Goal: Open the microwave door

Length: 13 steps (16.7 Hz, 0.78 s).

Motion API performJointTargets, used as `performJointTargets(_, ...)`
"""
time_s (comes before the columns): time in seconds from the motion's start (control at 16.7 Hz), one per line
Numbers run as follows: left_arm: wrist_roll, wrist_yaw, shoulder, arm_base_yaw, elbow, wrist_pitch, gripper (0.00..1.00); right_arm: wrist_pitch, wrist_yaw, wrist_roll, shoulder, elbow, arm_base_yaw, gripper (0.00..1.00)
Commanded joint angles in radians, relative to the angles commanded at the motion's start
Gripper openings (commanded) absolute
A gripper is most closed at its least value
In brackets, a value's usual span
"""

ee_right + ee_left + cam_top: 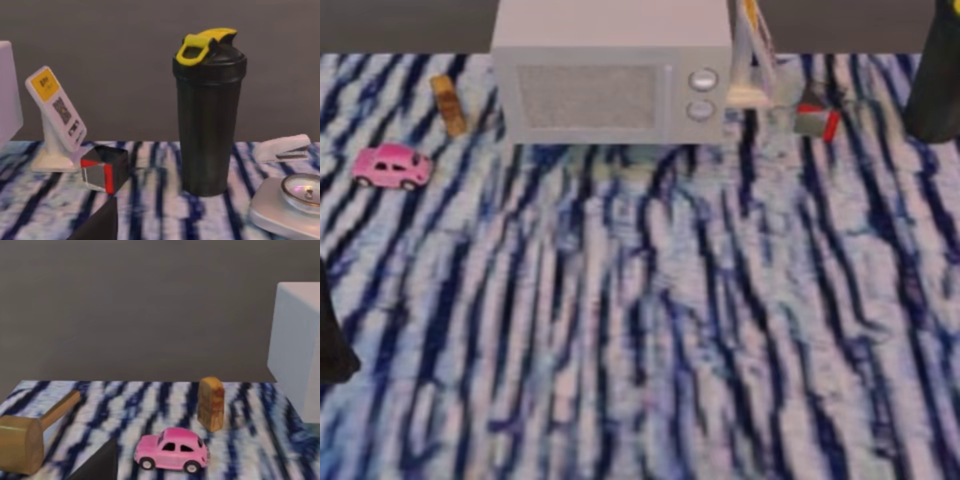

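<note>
With the microwave door shut at the bench's far edge — our tools' state unseen, we cannot tell — a careless reach could shove the microwave back.

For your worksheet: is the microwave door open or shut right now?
Shut. The microwave door lies flush with the microwave front beside the knobs; no gap shows.

Top view looks down at a slant on the table. Left wrist view sits low at table's left, facing the pink toy car, shared with top view. Right wrist view sits low at table's right, close to the black shaker bottle.
</note>
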Motion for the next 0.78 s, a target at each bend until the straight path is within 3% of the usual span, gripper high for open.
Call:
performJointTargets(0.36,-0.015,-0.003,0.073,-0.023,0.078,-0.047,1.00,0.000,0.000,0.000,0.000,0.000,0.000,1.00)
performJointTargets(0.78,-0.092,-0.035,0.496,-0.132,0.481,-0.321,1.00,0.000,0.000,0.000,0.000,0.000,0.000,1.00)
